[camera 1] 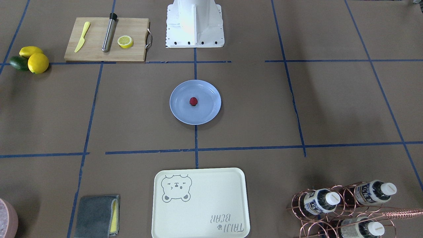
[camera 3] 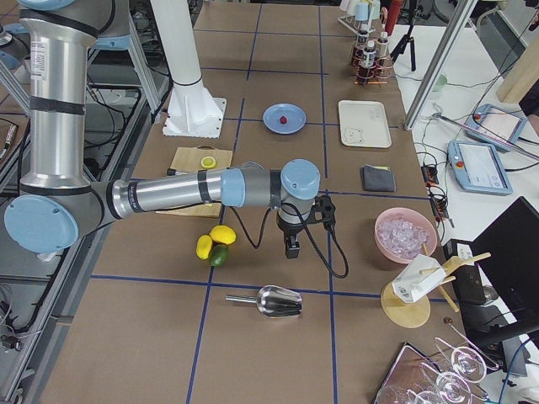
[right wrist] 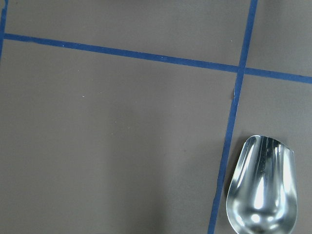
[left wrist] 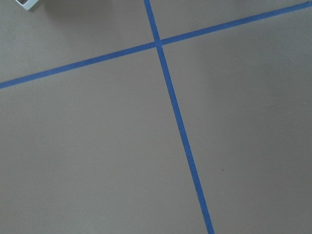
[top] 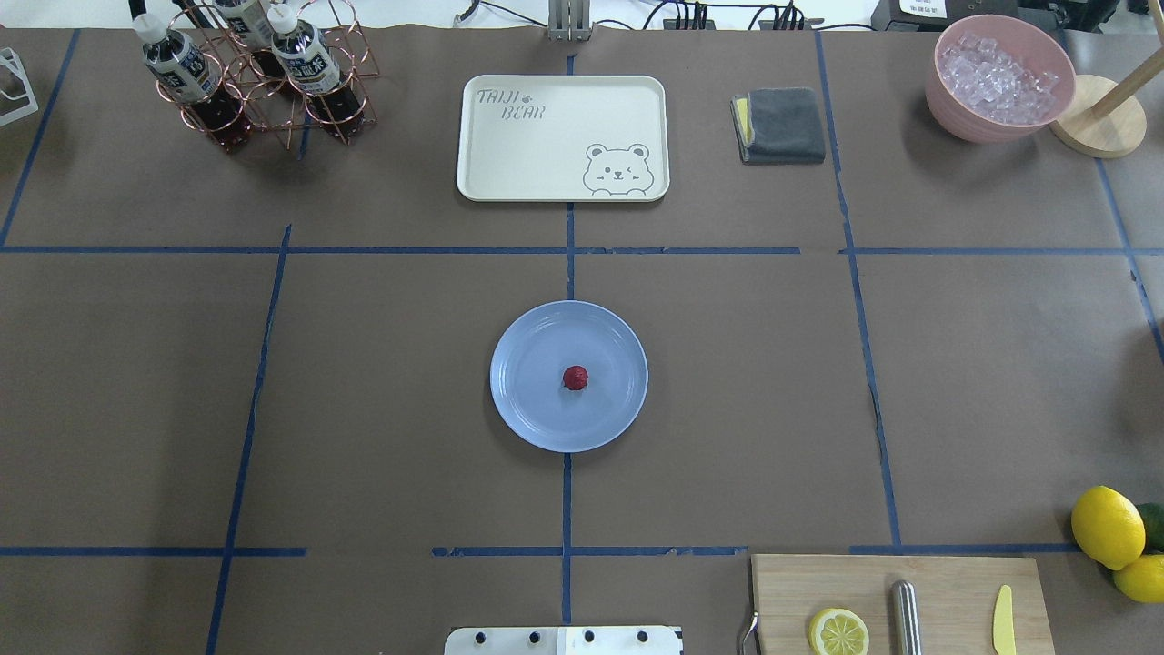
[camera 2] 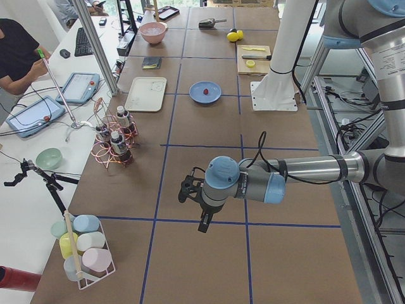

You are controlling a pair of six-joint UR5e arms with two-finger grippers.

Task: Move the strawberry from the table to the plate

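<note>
The dark-red strawberry lies near the middle of the light-blue plate, which sits at the centre of the brown paper table. Both also show small in the side views: strawberry, plate. My left gripper hangs over bare table far from the plate, toward the table's left end. My right gripper hangs toward the right end, beside the lemons. Both grippers are open; the wrist views show only table.
A cream bear tray lies beyond the plate. The cutting board carries a lemon half, a metal cylinder and a yellow knife. Lemons, a bottle rack, a grey cloth, an ice bowl and a metal scoop stand around.
</note>
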